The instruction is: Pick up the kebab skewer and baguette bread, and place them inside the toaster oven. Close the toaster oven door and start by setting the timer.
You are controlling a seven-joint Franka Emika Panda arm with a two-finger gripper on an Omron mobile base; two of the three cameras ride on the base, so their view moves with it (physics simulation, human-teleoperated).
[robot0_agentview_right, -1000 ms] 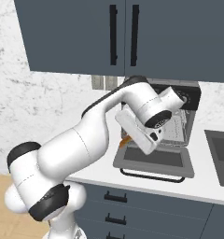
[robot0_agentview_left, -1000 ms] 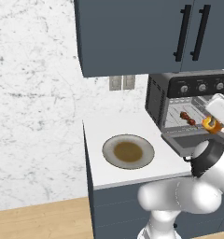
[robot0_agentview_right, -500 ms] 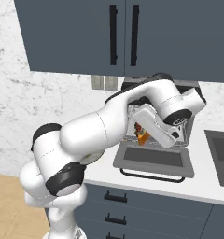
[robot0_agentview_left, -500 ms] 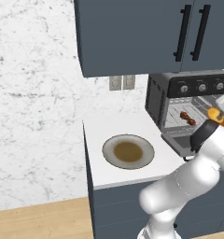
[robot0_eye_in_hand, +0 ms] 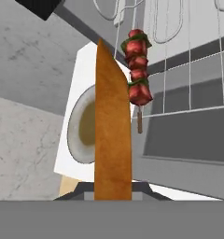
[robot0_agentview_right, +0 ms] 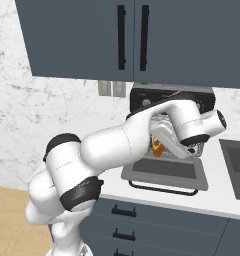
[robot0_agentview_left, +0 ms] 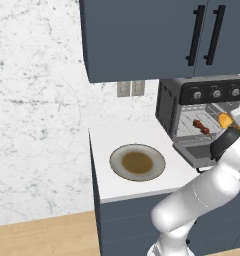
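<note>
Baguette bread (robot0_eye_in_hand: pixel 113 135), an orange-golden loaf, clamped between the narrowly set jaws of the tool (robot0_eye_in_hand: pixel 113 195) and held in front of the toaster oven's (robot0_agentview_left: pixel 202 112) open mouth. In the left base view the loaf (robot0_agentview_left: pixel 225 120) appears at the right side of that opening, just above the lowered toaster oven door (robot0_agentview_left: pixel 196 151); in the right base view a small orange part of it (robot0_agentview_right: pixel 158 145) shows below the white wrist, over the door (robot0_agentview_right: pixel 164 170). Kebab skewer (robot0_eye_in_hand: pixel 137 74), threaded with red chunks, lying on the wire rack (robot0_eye_in_hand: pixel 188 51) inside the oven, apart from the loaf; the left base view shows it (robot0_agentview_left: pixel 201 126) towards the middle of the cavity. The door lies flat and open, its thin bar handle (robot0_agentview_right: pixel 162 189) facing outward. Three round knobs (robot0_agentview_left: pixel 216 93) line the panel above the cavity. A grey plate (robot0_agentview_left: pixel 137 162) with a brown centre rests on the white surface (robot0_agentview_left: pixel 122 137), left of the oven and well apart from it.
</note>
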